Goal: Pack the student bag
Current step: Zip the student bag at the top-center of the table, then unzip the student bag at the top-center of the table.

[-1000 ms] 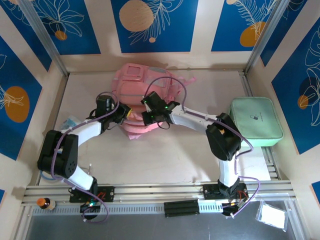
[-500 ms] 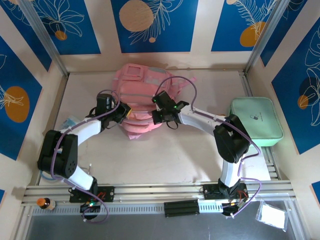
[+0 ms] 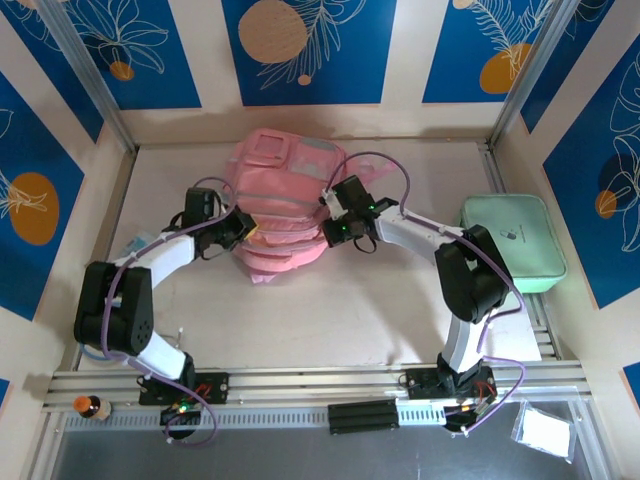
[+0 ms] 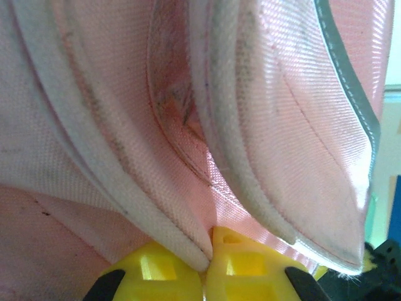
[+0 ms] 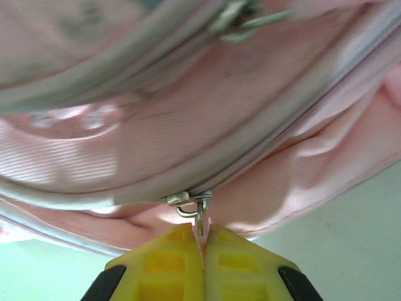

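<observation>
On the big soft pink fabric backpack (image 3: 285, 190), left hand (image 4: 207, 263) clamped on fabric, right hand (image 5: 202, 244) clamped on the metal zip pull (image 5: 199, 210): drag straight along the zip, left bracing.

Was a robotics lab cell, white bench (image 3: 340, 320) boxed by blue leaf-print panels (image 3: 310, 50), robot arms (image 3: 415, 232) bolted onto aluminium rail (image 3: 310, 381).

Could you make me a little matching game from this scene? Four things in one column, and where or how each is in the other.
Things:
1. student bag
2. mint-green case
3. left gripper
4. right gripper

Place or state:
a. shut on a metal zip pull
b. lying flat at the far right
c. pink, in the middle towards the back
d. shut on a piped fabric edge of the bag

Pairs: 1-c, 2-b, 3-d, 4-a
</observation>
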Available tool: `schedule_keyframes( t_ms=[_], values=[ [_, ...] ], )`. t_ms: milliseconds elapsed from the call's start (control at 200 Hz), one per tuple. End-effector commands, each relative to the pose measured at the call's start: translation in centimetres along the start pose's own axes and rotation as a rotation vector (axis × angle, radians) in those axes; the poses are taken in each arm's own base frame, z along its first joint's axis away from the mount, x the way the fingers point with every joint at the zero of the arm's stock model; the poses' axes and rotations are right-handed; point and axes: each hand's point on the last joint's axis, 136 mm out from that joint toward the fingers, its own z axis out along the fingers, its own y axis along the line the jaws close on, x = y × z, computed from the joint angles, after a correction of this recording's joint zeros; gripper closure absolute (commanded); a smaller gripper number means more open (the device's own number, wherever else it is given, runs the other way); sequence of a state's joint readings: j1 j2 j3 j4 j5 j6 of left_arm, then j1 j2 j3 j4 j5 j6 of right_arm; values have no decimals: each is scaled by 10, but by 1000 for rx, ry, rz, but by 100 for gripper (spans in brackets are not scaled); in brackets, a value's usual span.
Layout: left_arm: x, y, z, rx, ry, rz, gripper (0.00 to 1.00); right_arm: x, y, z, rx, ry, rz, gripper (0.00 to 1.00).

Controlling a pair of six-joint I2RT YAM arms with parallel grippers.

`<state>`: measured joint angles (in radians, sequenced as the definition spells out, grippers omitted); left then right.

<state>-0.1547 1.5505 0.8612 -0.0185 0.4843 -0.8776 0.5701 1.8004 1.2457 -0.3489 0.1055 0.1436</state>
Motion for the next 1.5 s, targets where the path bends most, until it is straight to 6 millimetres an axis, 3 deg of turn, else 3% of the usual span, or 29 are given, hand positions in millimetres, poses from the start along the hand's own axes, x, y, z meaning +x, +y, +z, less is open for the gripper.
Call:
schedule_keyframes(
  t_ms=[0, 155, 320, 475, 725, 1065, 1215, 1495],
  values=[
    [30, 29, -14, -98, 123, 85, 100, -2, -10, -19, 39, -36, -53, 100],
    [35, 38, -25, -162, 157, 154, 100, -6, -20, -21, 35, -34, -71, 100],
    [34, 39, -30, -201, 176, 205, 100, -23, -49, -19, 100, -47, -23, 100],
    [33, 36, -28, -187, 185, 212, 100, -38, -80, -16, 171, -17, 149, 90],
    [31, 27, -21, -133, 182, 185, 100, -51, -94, -16, 190, -8, 355, 73],
    [23, 12, -14, -56, 159, 153, 100, -60, -53, -63, -16, -149, 415, 51],
    [21, 11, -14, -56, 151, 148, 100, -58, -12, -58, -225, -125, 396, 45],
    [22, 15, -16, -69, 143, 138, 100, -72, 12, -39, -314, -108, 359, 36]
  ],
)
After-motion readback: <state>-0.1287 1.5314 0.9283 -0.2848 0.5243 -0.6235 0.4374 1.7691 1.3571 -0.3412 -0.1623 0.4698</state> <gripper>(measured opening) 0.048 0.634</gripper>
